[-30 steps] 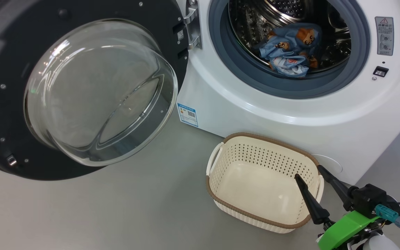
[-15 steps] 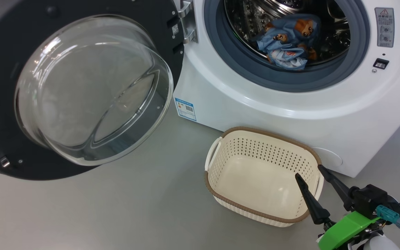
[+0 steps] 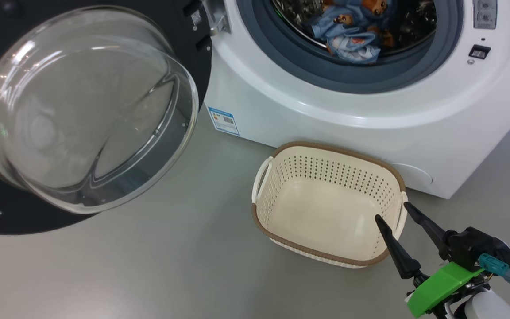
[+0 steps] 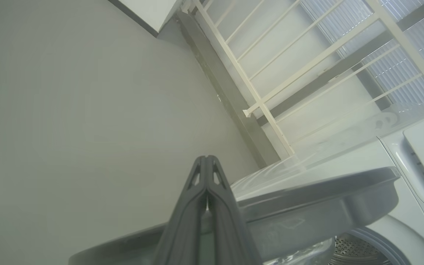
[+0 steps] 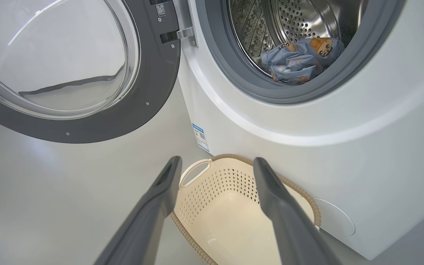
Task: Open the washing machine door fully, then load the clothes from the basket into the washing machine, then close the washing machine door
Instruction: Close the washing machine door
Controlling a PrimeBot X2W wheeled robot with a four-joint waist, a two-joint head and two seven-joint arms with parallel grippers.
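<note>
The white washing machine [image 3: 334,119] [image 5: 344,147] stands with its black round door [image 3: 82,106] [image 5: 87,73] swung wide to the left, glass porthole bulging out. The light blue bear-print clothes [image 3: 348,31] [image 5: 300,59] lie in the steel drum. On the floor in front sits the cream basket [image 3: 281,190] [image 5: 234,191], with nothing in it. My right gripper [image 3: 391,211] [image 5: 215,162] hovers open over the basket's right end, holding nothing. My left gripper [image 4: 207,158] is shut, fingers pressed together, close behind the door's grey outer edge [image 4: 307,202].
Grey floor [image 3: 171,266] spreads in front of the machine and left of the basket. A white railing [image 4: 271,73] and a wall stand beyond the door in the left wrist view. A blue label [image 3: 223,120] marks the machine's lower left front.
The head camera has turned, so the whole picture slid up and left. The right gripper stays open over the basket; door, clothes and basket have not moved.
</note>
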